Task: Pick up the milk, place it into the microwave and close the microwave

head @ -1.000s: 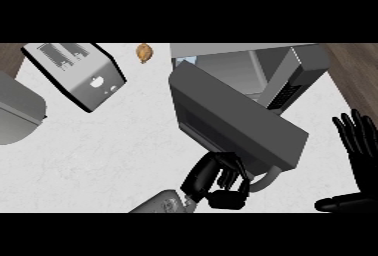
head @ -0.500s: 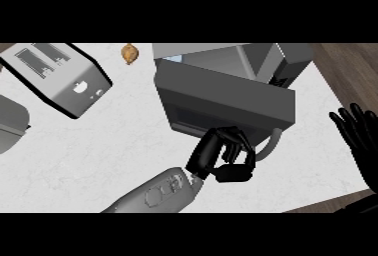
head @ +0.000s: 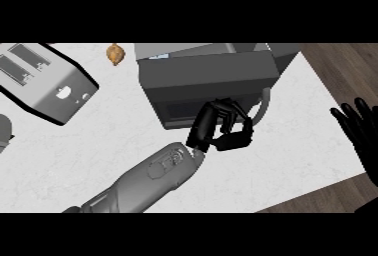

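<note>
- Your left robot hand is curling its fingers against the door of the dark grey box-shaped microwave on the white marble tabletop.
- Your right robot hand is resting open at the right edge.
- You can see a sliver of the milk inside the microwave.

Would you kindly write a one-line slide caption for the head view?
Left hand, fingers curled, against the microwave door; right hand rests open at the right edge.
</note>
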